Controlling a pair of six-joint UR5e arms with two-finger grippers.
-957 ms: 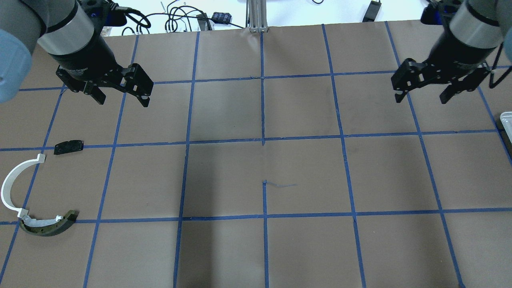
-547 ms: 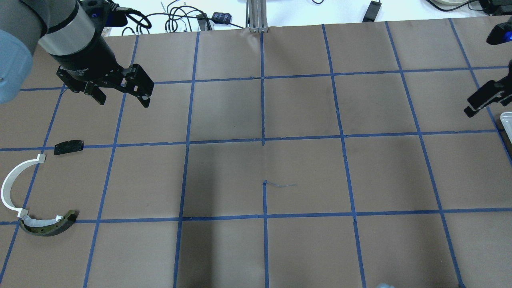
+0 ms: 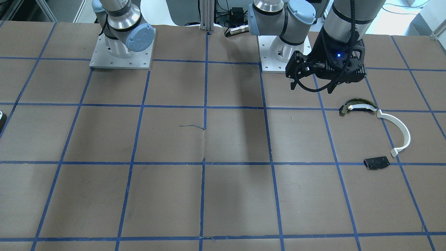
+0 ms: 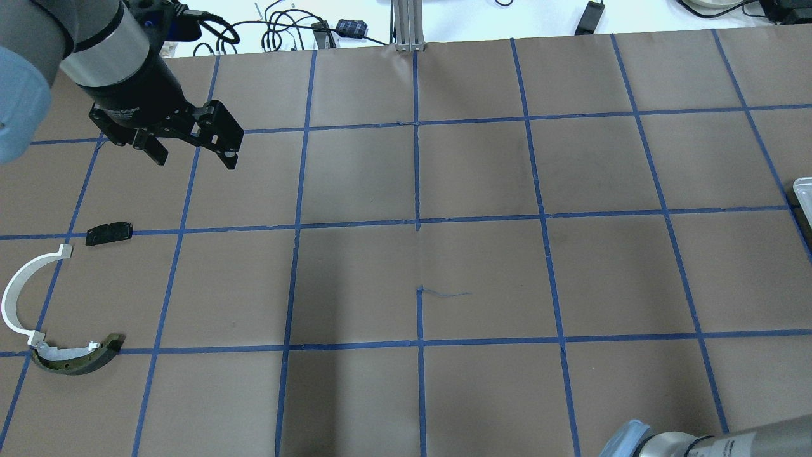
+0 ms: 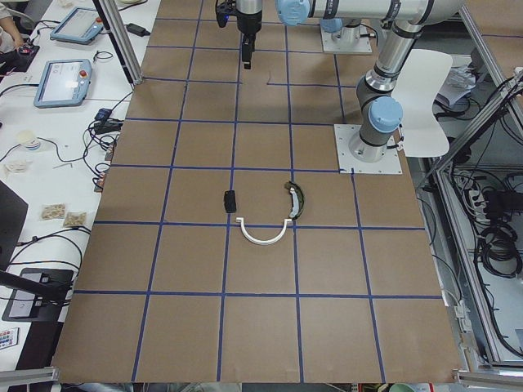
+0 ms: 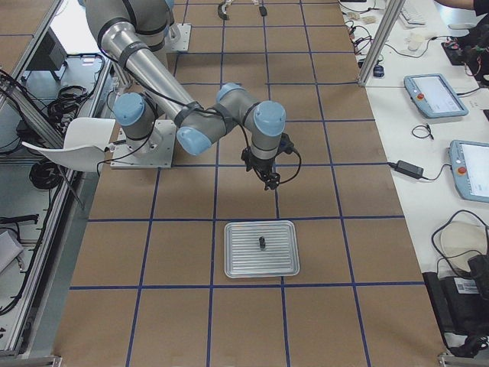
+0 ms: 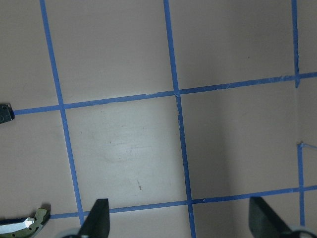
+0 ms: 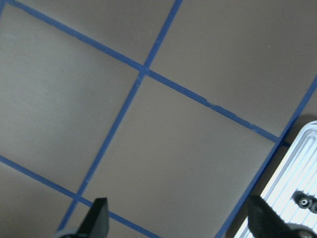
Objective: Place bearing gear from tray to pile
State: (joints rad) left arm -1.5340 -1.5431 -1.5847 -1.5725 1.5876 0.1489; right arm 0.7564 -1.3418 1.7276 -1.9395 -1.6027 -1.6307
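Note:
The bearing gear (image 6: 261, 243), small and dark, lies in the middle of the ribbed metal tray (image 6: 237, 267); its edge also shows in the right wrist view (image 8: 304, 201). My right gripper (image 6: 267, 180) hovers open and empty just beside the tray (image 8: 297, 168), fingers wide apart (image 8: 178, 218). The pile lies at the table's other end: curved white strip (image 4: 16, 292), dark arc piece with cream top (image 4: 76, 358), flat black plate (image 4: 109, 233). My left gripper (image 4: 190, 149) is open and empty, raised above the table beyond the pile (image 3: 310, 89).
The table is brown paper with a blue tape grid. The tray's corner (image 4: 804, 190) shows at the overhead view's right edge. The right arm's elbow (image 4: 641, 441) comes in at the bottom right. Cables and a metal post (image 4: 406, 25) lie along the far edge.
My right gripper has swung rightward out of the overhead view toward the tray; its elbow now shows at the bottom right. The left arm and the pile have not moved.

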